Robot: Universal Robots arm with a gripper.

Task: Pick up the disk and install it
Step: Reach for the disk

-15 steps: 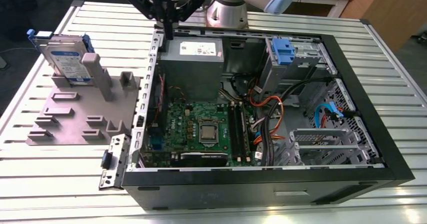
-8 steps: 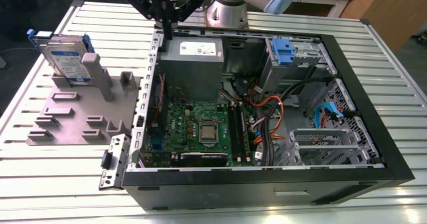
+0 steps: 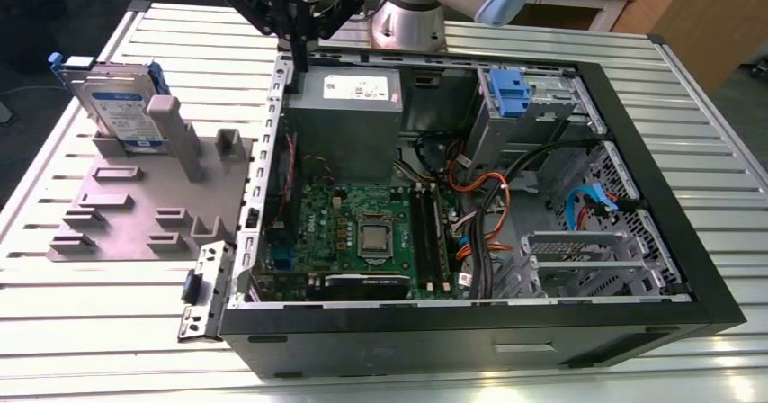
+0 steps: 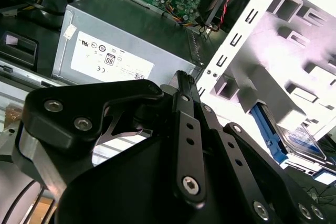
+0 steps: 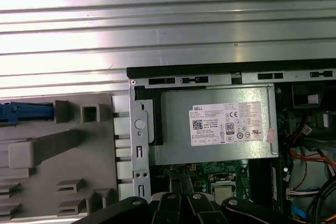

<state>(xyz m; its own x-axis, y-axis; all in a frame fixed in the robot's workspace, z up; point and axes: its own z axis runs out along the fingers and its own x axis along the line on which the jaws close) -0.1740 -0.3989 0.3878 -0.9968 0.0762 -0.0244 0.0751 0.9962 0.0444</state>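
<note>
Nothing is done yet — the disk (image 3: 120,106) stands on edge in the grey fixture (image 3: 120,214) on the table (image 3: 96,349), outside the computer case (image 3: 480,340). The hand (image 3: 295,57) hovers over the case's rim by the power supply (image 3: 345,124) — narrow, holding nothing.

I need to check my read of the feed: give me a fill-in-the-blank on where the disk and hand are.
The disk stands ____ in the grey holder. The holder sits on the exterior view's ____ of the case. The hand holds ____.
Missing: upright; left; nothing.
</note>
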